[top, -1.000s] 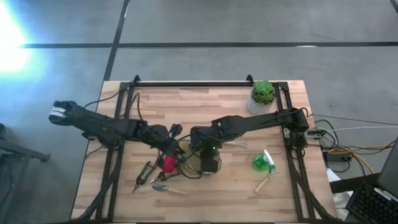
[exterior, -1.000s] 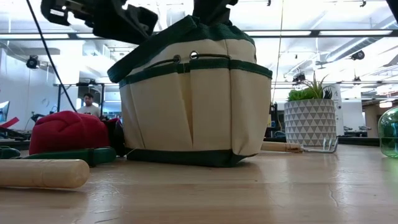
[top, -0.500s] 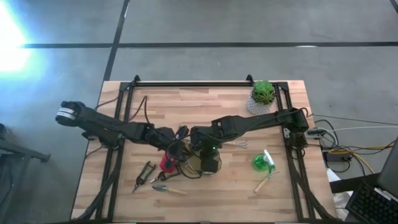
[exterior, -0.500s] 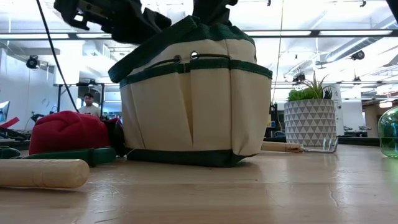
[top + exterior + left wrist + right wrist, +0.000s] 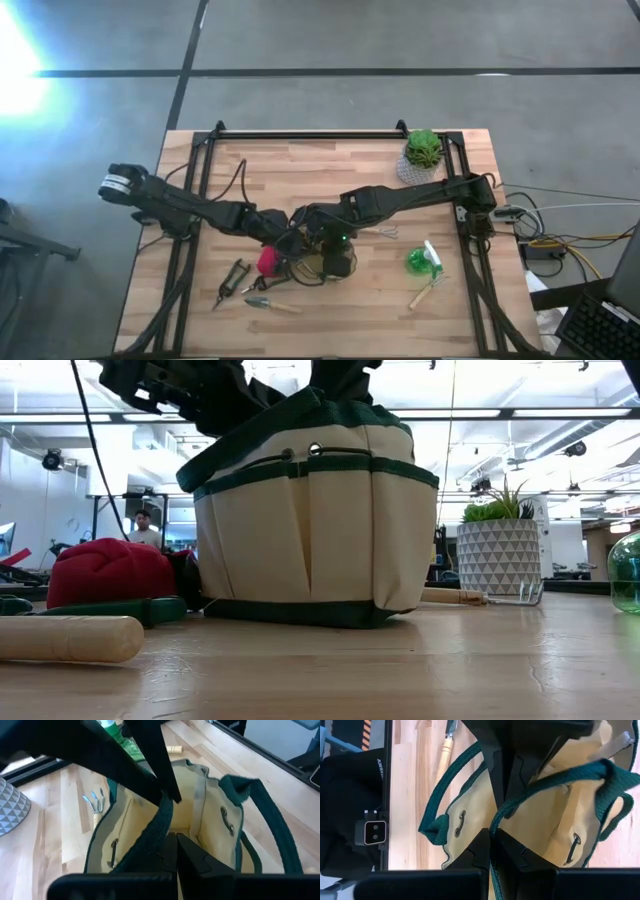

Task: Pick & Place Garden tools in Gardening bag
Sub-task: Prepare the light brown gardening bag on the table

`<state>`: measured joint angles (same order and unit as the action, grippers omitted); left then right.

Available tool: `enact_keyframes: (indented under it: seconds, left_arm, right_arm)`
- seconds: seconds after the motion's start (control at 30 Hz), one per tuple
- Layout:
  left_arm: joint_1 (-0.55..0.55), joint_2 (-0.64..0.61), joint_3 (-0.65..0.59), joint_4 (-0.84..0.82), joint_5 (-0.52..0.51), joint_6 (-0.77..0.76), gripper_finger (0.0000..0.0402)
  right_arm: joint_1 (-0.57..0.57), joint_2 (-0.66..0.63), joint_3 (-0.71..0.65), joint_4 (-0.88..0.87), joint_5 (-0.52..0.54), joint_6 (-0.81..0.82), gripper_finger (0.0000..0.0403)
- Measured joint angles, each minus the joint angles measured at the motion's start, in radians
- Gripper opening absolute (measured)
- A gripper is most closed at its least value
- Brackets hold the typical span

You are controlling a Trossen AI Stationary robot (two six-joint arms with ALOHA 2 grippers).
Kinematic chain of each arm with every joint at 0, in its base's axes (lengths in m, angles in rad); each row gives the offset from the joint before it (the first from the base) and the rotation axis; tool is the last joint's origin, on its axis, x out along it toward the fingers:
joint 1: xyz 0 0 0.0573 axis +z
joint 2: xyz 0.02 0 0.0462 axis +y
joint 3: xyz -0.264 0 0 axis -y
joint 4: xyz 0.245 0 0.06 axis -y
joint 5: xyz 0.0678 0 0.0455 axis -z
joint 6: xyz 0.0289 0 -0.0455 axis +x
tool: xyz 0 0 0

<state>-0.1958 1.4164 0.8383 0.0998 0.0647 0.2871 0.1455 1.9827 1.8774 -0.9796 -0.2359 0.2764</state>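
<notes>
Gripping the gardening bag [image 5: 322,255] handle from both sides: left gripper [image 5: 172,851] & right gripper [image 5: 491,851] jaws clenched on green strap.

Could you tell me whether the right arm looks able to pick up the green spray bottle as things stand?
Probably not right away. The right gripper is shut on the gardening bag's green handle strap, so it is occupied. The green spray bottle itself stands in the open on the right side of the table, a wooden-handled tool beside it.
</notes>
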Motion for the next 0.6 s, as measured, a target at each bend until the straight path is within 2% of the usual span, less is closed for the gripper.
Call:
enact_keyframes:
  seconds: [0.37, 0.6]
  left_arm:
    - [0.0, 0.005, 0.0, 0.04, -0.015, 0.007, 0.0]
    - [0.0, 0.004, 0.0, 0.062, -0.015, 0.008, 0.0]
  right_arm:
    - [0.0, 0.0, 0.0, 0.014, -0.001, 0.016, 0.0012]
    - [0.001, -0.011, 0.0, 0.023, 0.003, 0.019, 0.0067]
